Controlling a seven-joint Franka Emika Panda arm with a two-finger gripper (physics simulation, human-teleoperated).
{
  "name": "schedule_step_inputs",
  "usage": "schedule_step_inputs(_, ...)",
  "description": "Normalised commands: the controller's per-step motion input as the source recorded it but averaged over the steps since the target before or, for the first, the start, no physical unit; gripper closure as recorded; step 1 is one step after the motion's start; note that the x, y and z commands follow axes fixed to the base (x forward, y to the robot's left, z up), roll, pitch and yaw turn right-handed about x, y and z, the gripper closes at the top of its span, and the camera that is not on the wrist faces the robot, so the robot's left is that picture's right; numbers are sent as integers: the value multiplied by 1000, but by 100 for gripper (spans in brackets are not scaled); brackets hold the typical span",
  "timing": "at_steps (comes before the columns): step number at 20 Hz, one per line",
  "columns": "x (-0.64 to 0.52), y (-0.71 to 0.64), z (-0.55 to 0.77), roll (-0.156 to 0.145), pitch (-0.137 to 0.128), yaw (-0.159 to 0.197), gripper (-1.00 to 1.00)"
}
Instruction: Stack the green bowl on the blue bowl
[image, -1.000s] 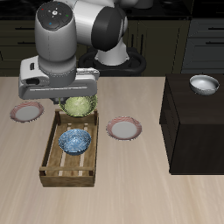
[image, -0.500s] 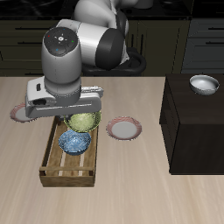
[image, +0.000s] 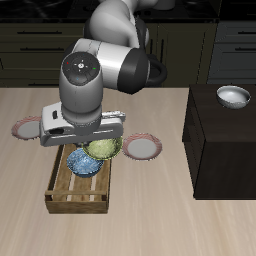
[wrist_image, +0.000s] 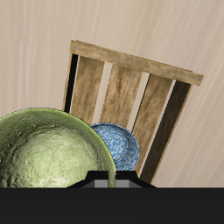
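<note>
The green bowl (image: 104, 149) hangs from my gripper (image: 97, 142), which is shut on its rim and holds it just above the wooden crate (image: 75, 195). The blue bowl (image: 83, 163) lies inside the crate, beside and slightly below the green bowl, which partly overlaps it. In the wrist view the green bowl (wrist_image: 48, 153) fills the near field, with the blue bowl (wrist_image: 122, 144) below it on the crate slats (wrist_image: 131, 66). My fingertips show in the wrist view, closed on the green bowl's rim.
Two pink-rimmed plates (image: 143, 148) (image: 27, 127) lie on the table on either side of the crate. A white-grey bowl (image: 233, 95) sits on a dark cabinet (image: 225, 140) at the table's side.
My gripper has carried the green bowl from the crate's far end toward the table's front edge, and it now hangs partly over the blue bowl. The blue bowl has not moved.
</note>
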Motion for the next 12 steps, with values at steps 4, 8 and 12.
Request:
schedule_step_inputs(4,-120,-87,-285,-13,44,-1,100)
schedule_step_inputs(8,-75,-155,-215,-37,36,-13,100)
schedule_step_inputs(12,-112,-40,-121,3,15,3,100)
